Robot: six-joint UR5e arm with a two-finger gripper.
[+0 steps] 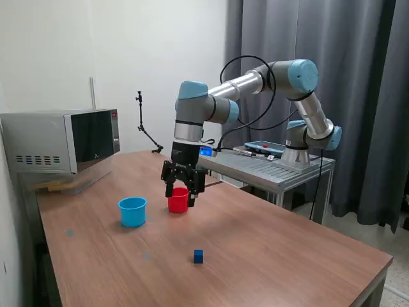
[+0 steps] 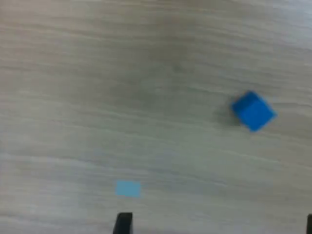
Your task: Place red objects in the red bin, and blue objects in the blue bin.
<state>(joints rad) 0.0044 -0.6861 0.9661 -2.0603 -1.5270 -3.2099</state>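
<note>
Nearest, one small dark blue cube (image 1: pixel 199 256) waits on wood; my gripper (image 1: pixel 183 190), spread and empty, hovers at the round red plastic cup (image 1: pixel 177 201). Next: reach that cube.

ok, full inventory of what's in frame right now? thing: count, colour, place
blue cube: 1, dark blue, on the table toward the near edge, apart from both cups; also in the wrist view
blue cup: 1, light blue, upright on the table, on the exterior view's left of the red cup
red cup: 1, red, upright on the table, partly hidden behind the claw
tape patches: 2, pale blue, flat on the table
table: 1, brown wood
microwave: 1, silver, at the exterior view's left
metal stand: 1, grey, behind the table, carrying the arm base
red cubes: none visible
arm: 1, grey and light blue
claw: 1, black, above the red cup; open
</note>
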